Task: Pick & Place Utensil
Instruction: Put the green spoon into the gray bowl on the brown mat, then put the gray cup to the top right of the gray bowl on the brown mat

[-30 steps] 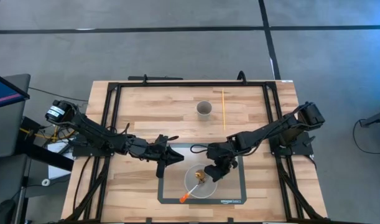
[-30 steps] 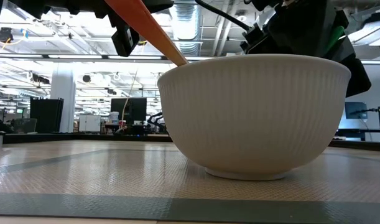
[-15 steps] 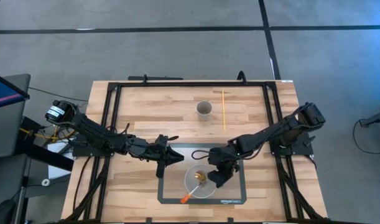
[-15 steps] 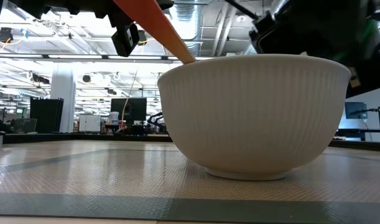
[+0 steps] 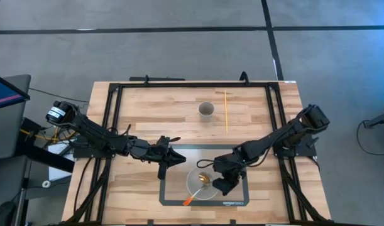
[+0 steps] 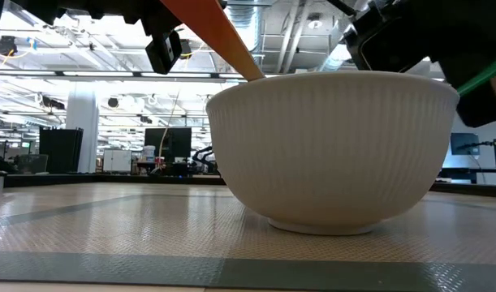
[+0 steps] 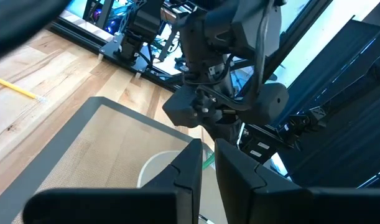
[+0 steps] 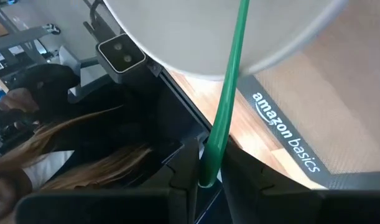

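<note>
The right gripper clamps a green utensil over the bowl — early release could tip it out.

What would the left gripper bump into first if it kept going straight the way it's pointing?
Probably the right arm. The left gripper points across the mat toward it, passing higher than the white bowl, though depth is hard to judge.

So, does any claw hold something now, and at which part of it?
The right claw is shut on a green utensil, gripping one end of its thin handle beside the white bowl. The left claw holds nothing.
</note>
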Action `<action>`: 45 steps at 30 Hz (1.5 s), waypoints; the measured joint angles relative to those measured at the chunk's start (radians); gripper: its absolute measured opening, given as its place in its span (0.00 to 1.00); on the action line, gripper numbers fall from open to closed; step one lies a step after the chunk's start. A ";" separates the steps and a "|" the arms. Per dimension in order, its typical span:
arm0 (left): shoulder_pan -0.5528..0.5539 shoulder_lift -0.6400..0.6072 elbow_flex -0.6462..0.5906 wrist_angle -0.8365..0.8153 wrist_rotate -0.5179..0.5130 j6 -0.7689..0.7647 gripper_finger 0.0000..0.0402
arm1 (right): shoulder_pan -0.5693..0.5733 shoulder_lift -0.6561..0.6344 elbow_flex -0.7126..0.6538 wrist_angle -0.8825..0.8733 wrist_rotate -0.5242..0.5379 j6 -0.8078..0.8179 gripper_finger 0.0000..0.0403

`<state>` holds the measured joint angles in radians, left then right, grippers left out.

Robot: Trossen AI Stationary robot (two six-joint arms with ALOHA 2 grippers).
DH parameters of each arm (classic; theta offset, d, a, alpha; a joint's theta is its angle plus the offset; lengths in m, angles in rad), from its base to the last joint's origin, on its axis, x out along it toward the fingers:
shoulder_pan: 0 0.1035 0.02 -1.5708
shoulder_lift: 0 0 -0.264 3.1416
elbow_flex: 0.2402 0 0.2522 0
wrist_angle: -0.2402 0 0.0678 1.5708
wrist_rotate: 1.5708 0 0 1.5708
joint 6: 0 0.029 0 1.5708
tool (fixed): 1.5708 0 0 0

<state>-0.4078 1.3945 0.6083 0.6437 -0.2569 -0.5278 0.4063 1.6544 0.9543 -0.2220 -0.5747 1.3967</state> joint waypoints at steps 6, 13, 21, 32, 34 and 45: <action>0.000 0.000 0.000 0.000 0.000 0.000 0.11 | -0.004 -0.035 0.025 -0.004 0.088 -0.001 0.15; 0.000 0.000 0.000 0.000 0.000 0.000 0.11 | -0.017 -0.072 0.099 0.000 0.129 -0.094 0.15; 0.000 0.000 0.000 0.000 0.000 0.000 0.11 | -0.023 -0.063 0.105 -0.041 0.138 -0.096 0.15; 0.000 0.000 0.000 0.000 0.000 0.000 0.11 | -0.070 -0.068 0.106 -0.062 0.157 -0.178 0.15; 0.000 0.000 0.000 0.000 0.000 0.000 0.11 | -0.083 -0.068 0.117 -0.065 0.156 -0.214 0.15; 0.000 0.000 0.000 0.000 0.000 0.000 0.11 | -0.247 -0.149 0.331 -0.376 0.305 -0.672 0.15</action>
<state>-0.4080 1.3945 0.6079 0.6434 -0.2565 -0.5278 0.1589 1.5053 1.2854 -0.5976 -0.2697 0.7247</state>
